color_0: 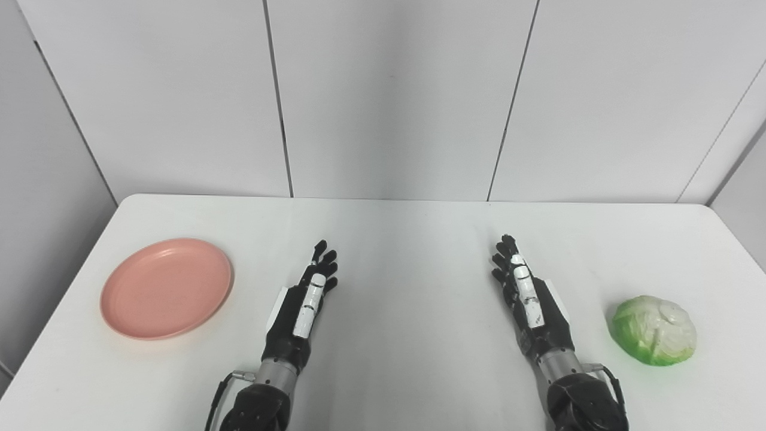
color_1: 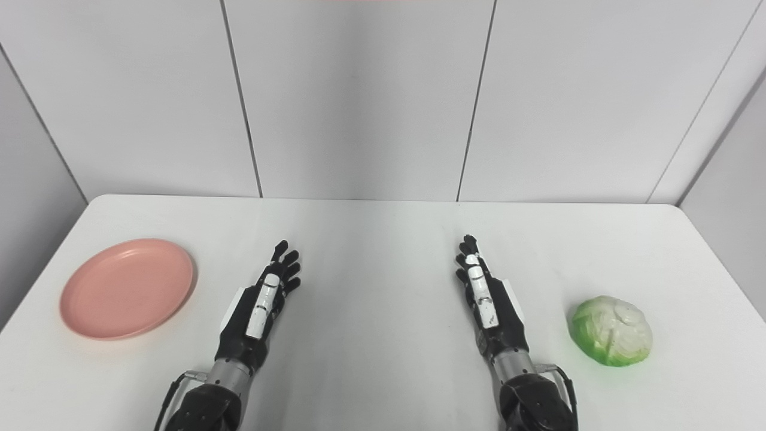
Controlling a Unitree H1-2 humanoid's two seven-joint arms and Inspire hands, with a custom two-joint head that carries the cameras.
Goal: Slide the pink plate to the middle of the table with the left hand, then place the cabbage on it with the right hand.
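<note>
pink plate (color_0: 166, 288) on the table's (color_0: 395, 239) far left, just left of the left hand (color_0: 308, 299) | cabbage (color_0: 654, 330) far right, by the right hand (color_0: 529, 296) | both hands empty, fingers straight

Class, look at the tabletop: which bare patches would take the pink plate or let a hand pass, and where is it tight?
The widest bare patch lies between the left hand and right hand, mid-table. The far strip of the table along the wall is also free. It is tighter between the pink plate and left hand, and between the cabbage and right hand.
</note>
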